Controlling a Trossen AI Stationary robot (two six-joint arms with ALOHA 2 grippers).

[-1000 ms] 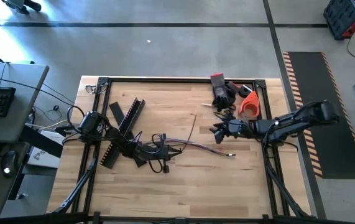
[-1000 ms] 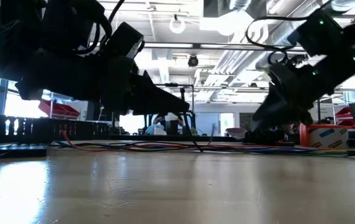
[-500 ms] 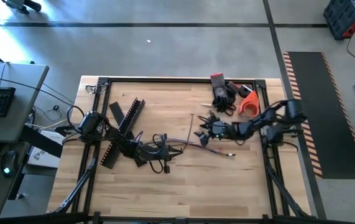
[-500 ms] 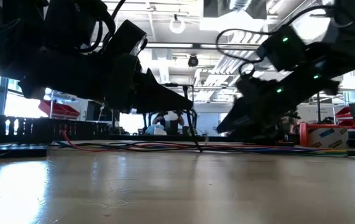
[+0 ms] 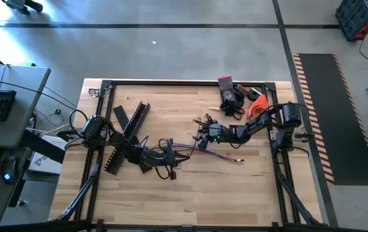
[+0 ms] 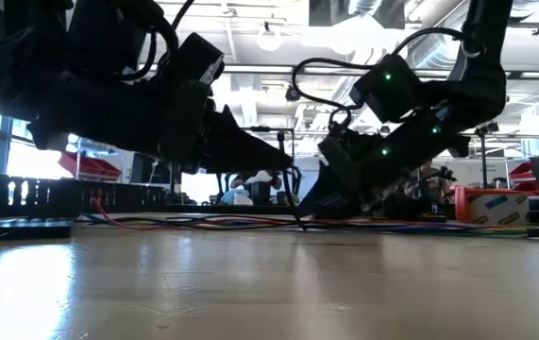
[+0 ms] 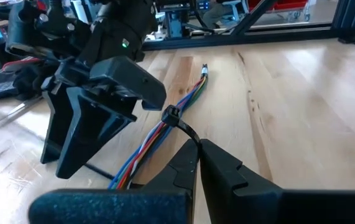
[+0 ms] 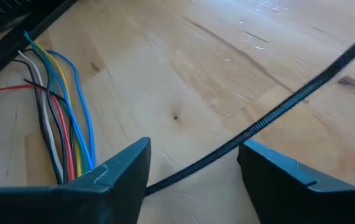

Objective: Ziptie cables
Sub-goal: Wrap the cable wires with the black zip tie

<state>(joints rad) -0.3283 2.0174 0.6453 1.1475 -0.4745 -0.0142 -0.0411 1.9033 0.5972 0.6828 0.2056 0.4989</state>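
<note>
The cables (image 5: pixel 221 155) are thin coloured wires lying flat on the wooden table, also seen in the left wrist view (image 7: pixel 155 138) and the right wrist view (image 8: pixel 62 134). A black zip tie (image 7: pixel 171 114) runs open under the cables, and its ridged strap (image 8: pixel 270 118) rises off the table. My left gripper (image 7: pixel 198 149) is shut at the strap beside the bundle. My right gripper (image 5: pixel 202 133) is open and low over the table. Its two fingers stand on either side of the strap (image 8: pixel 193 158) without touching it. My left gripper pinches the zip tie's strap (image 7: pixel 189 135) between its two fingertips, a short way from the head. It comes in low and slanting from the table's left. The head is held up off the table just beyond my fingertips, and the strap runs from there down under the cables.
Black slotted bars (image 5: pixel 129 125) lie crossed under the left arm. A black glove (image 5: pixel 230 98) and an orange roll (image 5: pixel 258 108) sit near the far right corner. A black frame (image 5: pixel 184 82) borders the table. Bare wood lies along the near edge.
My right gripper has travelled toward the table's left and come down, from near the orange roll to the zip tie beside the left gripper. The left gripper, cables and zip tie have stayed in place.
</note>
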